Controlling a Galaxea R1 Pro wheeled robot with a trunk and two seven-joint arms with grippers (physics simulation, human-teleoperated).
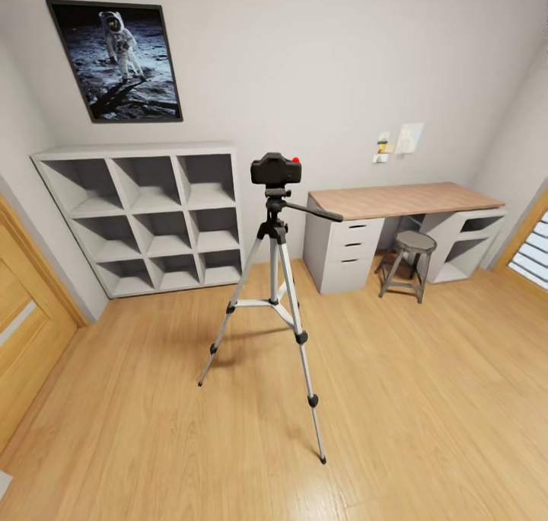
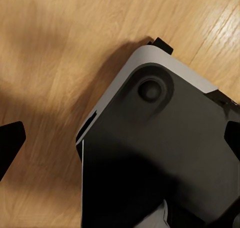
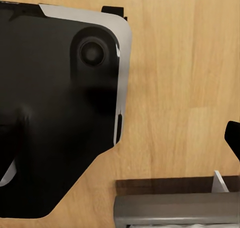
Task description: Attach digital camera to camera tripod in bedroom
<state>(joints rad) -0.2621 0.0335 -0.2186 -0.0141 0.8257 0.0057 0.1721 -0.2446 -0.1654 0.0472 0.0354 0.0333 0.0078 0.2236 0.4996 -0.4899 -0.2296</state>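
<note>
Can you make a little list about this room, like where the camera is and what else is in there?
Camera: small black boxy digital camera with a red button, sitting on top of the tripod
Tripod: tall silver-legged camera tripod, standing on the light wood plank floor
Behind it: white cube shelves, empty
To the right: wood-topped desk with a round grey stool
On the wall: framed astronaut picture
Job: looks finished

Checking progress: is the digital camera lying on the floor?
No, the digital camera sits atop the camera tripod.
</note>
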